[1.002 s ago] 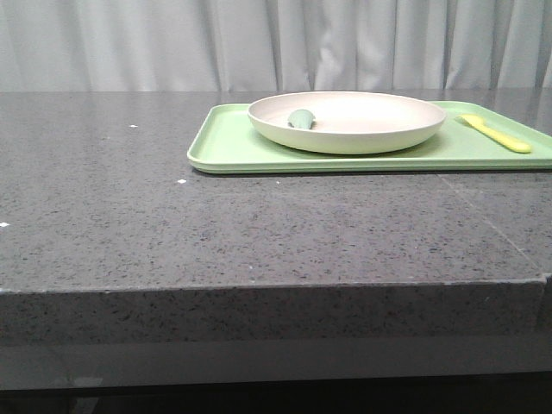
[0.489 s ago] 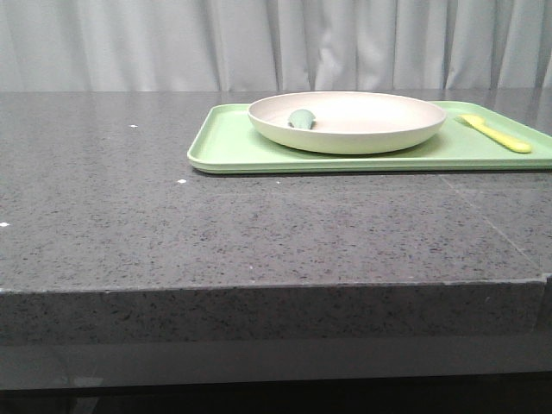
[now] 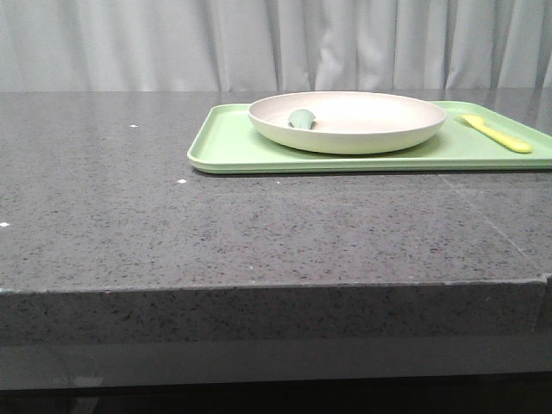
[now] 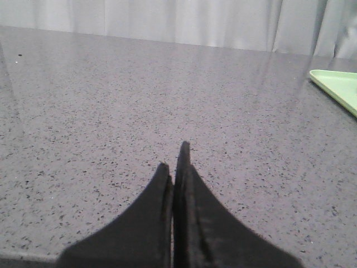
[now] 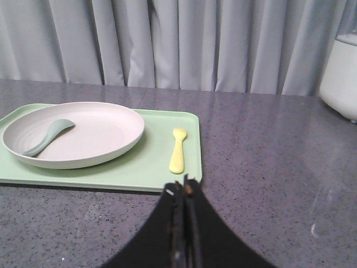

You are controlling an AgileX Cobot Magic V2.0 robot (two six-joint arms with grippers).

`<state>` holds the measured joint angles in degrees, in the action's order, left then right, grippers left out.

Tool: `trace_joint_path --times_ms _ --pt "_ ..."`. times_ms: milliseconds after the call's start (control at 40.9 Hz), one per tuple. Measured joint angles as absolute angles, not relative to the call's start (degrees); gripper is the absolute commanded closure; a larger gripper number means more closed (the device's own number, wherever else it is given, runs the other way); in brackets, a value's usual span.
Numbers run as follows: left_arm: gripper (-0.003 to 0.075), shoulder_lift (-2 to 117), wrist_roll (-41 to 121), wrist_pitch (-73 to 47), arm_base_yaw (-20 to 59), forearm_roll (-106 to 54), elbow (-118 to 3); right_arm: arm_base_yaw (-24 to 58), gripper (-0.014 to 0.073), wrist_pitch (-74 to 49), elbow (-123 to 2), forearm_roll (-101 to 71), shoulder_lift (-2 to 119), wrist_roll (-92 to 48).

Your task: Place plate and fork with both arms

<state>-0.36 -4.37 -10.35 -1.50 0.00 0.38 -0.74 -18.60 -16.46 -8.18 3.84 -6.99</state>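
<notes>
Both hands were pressed together and held nothing: the left hand (image 4: pixel 177 162) low over bare bench (image 4: pixel 111 111), the right hand (image 5: pixel 181 190) just short of the green tray (image 5: pixel 150 173). On the tray, at upper right of the front frame, sat the plate (image 3: pixel 362 129) holding a grey-green spoon (image 3: pixel 301 119), the fork (image 3: pixel 498 134) beside it.
</notes>
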Motion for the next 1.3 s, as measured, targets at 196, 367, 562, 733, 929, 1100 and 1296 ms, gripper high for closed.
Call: trace_joint_path --times_ms 196,367,562,733,929,1100,1296 --pt "0.0738 -0.4 -4.4 -10.3 -1.5 0.0 0.4 -0.3 0.0661 -13.6 -10.8 -8.2 3.8 -7.0" --pt "0.0738 -0.4 -4.4 -10.2 -1.5 0.0 0.4 2.2 0.0661 -10.6 -4.1 -8.2 1.4 -7.0" --pt "0.0738 -0.4 -4.4 -10.1 -1.5 0.0 0.4 3.2 0.0661 -10.1 1.2 -8.2 -0.6 -7.0" --pt "0.0738 -0.4 -4.4 -10.0 -1.5 0.0 0.4 3.2 0.0661 -12.2 1.6 -8.2 -0.6 -7.0" --pt "0.0738 -0.4 -4.4 -10.0 -1.5 0.0 0.4 3.2 0.0661 -13.6 1.6 -8.2 -0.7 -7.0" --pt "0.0738 -0.4 -4.4 -10.0 -1.5 0.0 0.4 3.2 0.0661 -13.8 1.6 -8.2 -0.7 -7.0" --pt "0.0738 -0.4 -4.4 -10.0 -1.5 0.0 0.4 3.2 0.0661 -14.0 1.6 -8.2 -0.7 -7.0"
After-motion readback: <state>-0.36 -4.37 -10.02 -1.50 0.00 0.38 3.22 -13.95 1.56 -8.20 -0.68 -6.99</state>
